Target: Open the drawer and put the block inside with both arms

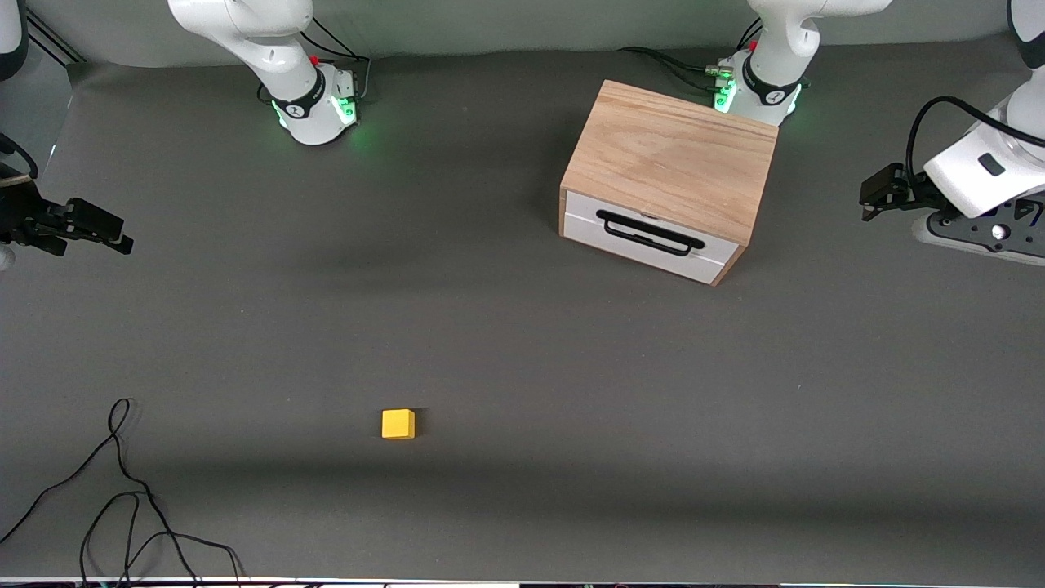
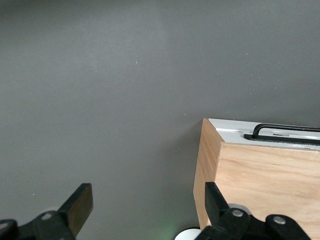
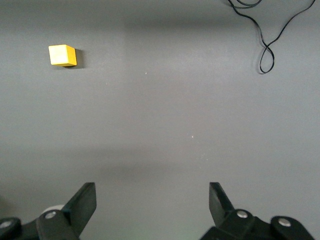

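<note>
On the grey worktop (image 1: 506, 351) nothing of the task is done yet. The drawer (image 1: 649, 237) sits fully shut in its oak cabinet (image 1: 669, 159), handle (image 1: 649, 232) untouched. The block (image 1: 397, 424) lies well apart from the cabinet, nearer the front camera, toward the right arm's end. The left gripper (image 2: 142, 210) hangs beside the cabinet, fingers spread, holding nothing. The right gripper (image 3: 152, 202) hovers over bare worktop, also spread and empty. Opening, picking and placing all remain.

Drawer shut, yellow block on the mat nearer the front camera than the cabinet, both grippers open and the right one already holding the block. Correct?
Not quite. The right gripper holds nothing: the right wrist view shows its fingers open over bare mat, the block lying apart. The rest stands: drawer shut, left gripper open.
</note>
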`<state>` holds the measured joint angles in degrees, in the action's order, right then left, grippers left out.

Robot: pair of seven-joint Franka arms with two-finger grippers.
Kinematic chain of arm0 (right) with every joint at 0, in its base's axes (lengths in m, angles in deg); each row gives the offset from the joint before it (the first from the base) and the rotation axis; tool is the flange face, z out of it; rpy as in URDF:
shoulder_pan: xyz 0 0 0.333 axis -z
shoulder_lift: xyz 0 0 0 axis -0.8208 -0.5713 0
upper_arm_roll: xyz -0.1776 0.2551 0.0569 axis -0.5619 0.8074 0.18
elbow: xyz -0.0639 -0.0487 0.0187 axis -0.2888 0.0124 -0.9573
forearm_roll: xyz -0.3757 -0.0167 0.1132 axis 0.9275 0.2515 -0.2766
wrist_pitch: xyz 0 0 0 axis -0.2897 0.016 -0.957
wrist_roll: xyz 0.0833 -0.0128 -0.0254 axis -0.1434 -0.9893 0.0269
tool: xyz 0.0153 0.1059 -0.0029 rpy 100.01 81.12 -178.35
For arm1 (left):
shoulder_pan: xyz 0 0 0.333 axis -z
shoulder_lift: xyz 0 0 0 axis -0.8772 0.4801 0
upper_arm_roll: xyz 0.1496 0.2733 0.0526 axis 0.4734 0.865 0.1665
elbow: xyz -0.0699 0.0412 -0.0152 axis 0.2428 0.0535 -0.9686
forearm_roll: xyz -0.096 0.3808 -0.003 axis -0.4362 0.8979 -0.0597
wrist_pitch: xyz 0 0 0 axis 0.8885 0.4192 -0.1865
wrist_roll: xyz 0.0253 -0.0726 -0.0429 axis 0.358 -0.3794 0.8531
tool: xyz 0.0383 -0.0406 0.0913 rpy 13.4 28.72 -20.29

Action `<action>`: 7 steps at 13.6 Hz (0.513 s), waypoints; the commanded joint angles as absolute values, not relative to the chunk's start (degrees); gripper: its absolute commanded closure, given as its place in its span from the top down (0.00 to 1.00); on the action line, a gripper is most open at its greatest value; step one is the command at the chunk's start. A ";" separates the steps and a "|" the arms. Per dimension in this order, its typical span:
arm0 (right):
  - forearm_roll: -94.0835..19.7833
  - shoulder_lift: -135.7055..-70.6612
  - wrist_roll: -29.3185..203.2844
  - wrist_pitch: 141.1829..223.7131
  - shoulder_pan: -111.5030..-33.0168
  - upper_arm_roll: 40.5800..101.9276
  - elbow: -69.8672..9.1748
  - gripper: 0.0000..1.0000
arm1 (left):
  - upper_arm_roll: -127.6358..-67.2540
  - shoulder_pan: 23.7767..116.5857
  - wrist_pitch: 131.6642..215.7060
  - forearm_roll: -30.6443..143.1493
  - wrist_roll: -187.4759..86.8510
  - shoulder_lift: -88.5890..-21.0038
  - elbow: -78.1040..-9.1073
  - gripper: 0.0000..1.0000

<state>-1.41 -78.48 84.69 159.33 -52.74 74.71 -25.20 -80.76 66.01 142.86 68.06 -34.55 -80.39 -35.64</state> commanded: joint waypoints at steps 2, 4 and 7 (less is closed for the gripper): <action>-0.74 -78.49 84.41 159.46 -52.79 74.68 -24.49 1.00 | -80.53 66.05 142.13 68.06 -34.11 -80.59 -35.48 1.00; -0.74 -78.58 84.41 159.46 -52.79 74.68 -24.40 1.00 | -80.53 66.05 142.22 68.06 -34.02 -80.59 -35.48 1.00; -0.83 -78.75 84.41 159.55 -52.79 74.77 -24.40 1.00 | -80.53 65.97 142.22 68.06 -34.02 -80.59 -35.48 1.00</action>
